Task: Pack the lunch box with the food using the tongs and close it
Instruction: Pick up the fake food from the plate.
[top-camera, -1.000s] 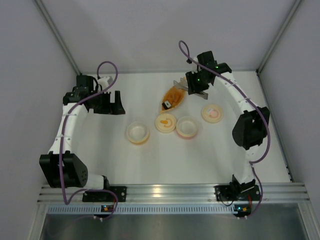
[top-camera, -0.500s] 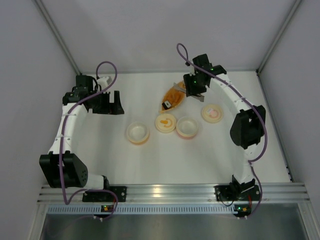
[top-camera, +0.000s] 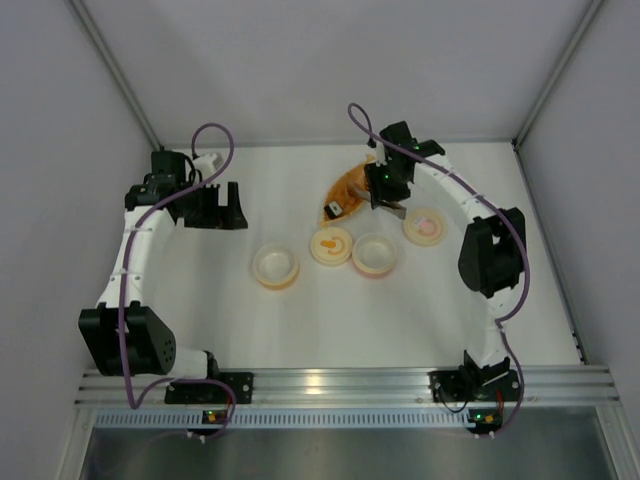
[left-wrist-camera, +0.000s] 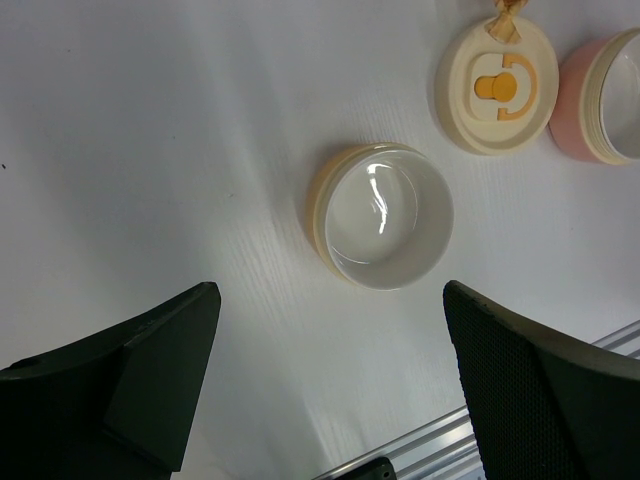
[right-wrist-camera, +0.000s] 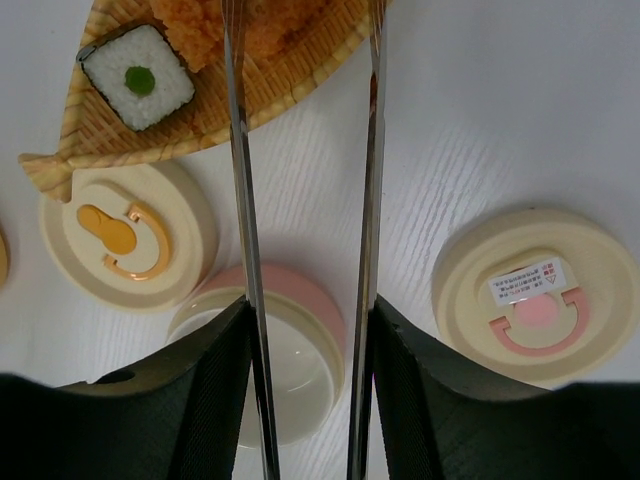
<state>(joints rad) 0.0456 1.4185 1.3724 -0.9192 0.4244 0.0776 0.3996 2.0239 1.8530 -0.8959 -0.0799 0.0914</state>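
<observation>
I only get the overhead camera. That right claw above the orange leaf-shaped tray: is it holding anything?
Observer: Yes. Its wrist camera shows the right gripper clamped on metal tongs, both arms reaching out over the tray.
Operator: What's on the tray?
Observer: A sushi roll, white rice with a green centre, next to an orange lump.
Operator: And the left claw?
Observer: The left gripper stands wide open, nothing between its fingers.

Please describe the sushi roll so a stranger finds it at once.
Find the woven leaf-shaped tray at the back of the table. The sushi roll lies near its tail end. It alone is square: black edge, white rice, green dot.
</observation>
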